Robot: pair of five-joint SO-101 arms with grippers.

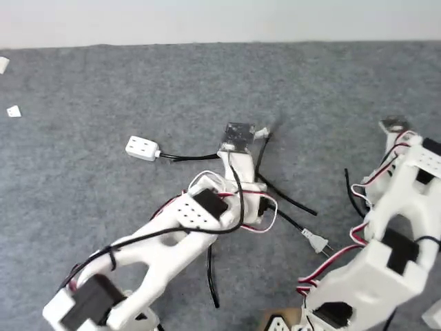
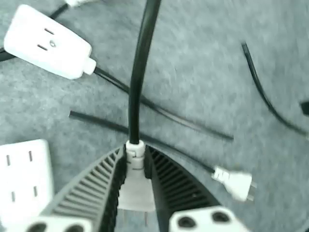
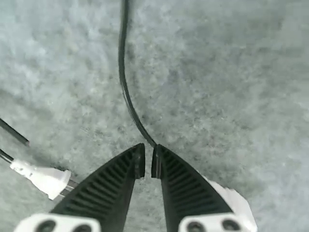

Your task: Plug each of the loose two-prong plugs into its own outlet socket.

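Note:
My left gripper [image 2: 136,191] is shut on a white two-prong plug [image 2: 135,186], its prongs pointing back toward the camera and its black cable [image 2: 140,72] running away. In the high view this left gripper [image 1: 238,136] hovers over mid-table. A white outlet socket [image 2: 48,41] lies beyond the fingertips and a second white outlet block [image 2: 21,176] lies close beside one finger. In the high view a white outlet [image 1: 142,147] lies a short way off. A loose white plug [image 1: 315,241] [image 2: 234,180] [image 3: 43,178] rests on the carpet between the arms. My right gripper [image 3: 147,162] [image 1: 394,126] is shut and holds nothing.
Grey carpet [image 1: 83,207] covers the table. Black cables [image 1: 286,200] cross the middle, and one black cable [image 3: 126,92] runs on the carpet under the right fingertips. Small white scraps [image 1: 14,110] lie at the far left. A pale wall [image 1: 207,21] bounds the far edge.

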